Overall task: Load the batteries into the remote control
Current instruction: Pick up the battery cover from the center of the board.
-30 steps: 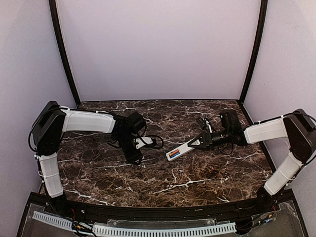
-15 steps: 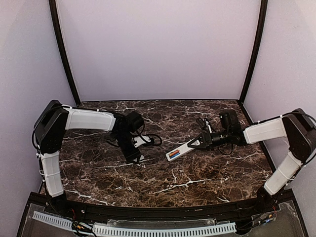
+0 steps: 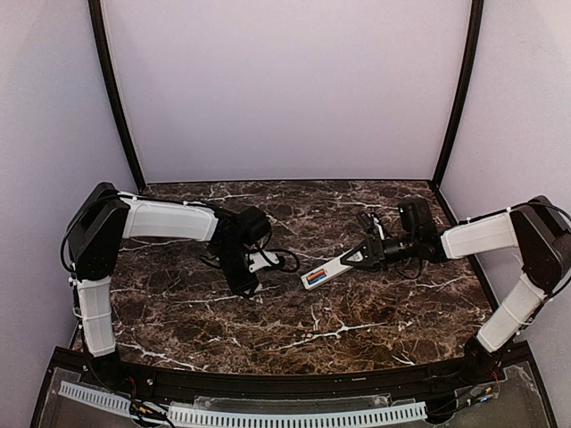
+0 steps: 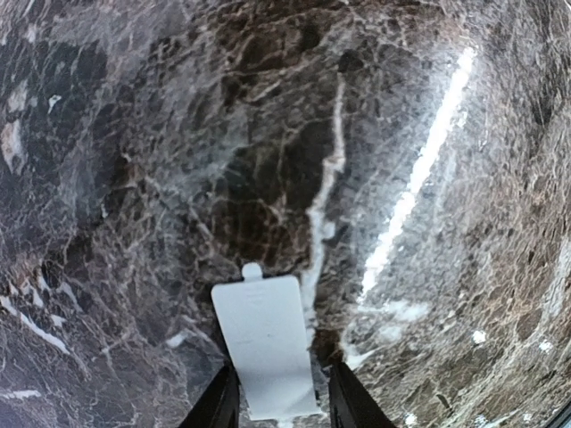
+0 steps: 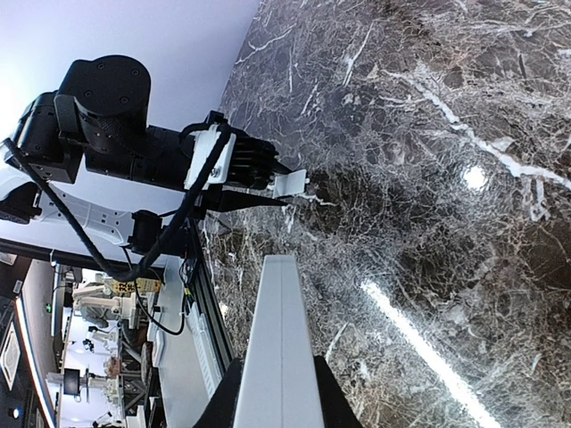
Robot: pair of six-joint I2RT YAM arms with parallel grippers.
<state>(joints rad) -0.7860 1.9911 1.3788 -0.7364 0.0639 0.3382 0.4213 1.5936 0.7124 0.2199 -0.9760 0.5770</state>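
My right gripper (image 3: pixel 362 259) is shut on one end of the white remote control (image 3: pixel 335 267) and holds it slanted over the table's middle. The blue and orange batteries (image 3: pixel 314 277) sit in its open bay at the free end. In the right wrist view the remote's (image 5: pixel 278 330) plain side shows between my fingers (image 5: pixel 223 392). My left gripper (image 3: pixel 247 285) is closing on the small white cover piece (image 4: pixel 266 339), just above the marble, left of the remote. The cover also shows in the right wrist view (image 5: pixel 290 183).
The dark marble table (image 3: pixel 357 321) is walled by lilac panels on three sides, with black posts (image 3: pixel 114 98) at the back corners. A black cable (image 3: pixel 284 259) loops beside the left wrist. A grey rail (image 3: pixel 268 415) runs along the near edge.
My left wrist swung slightly left, then back toward the right. The right arm and the remote have stayed still.
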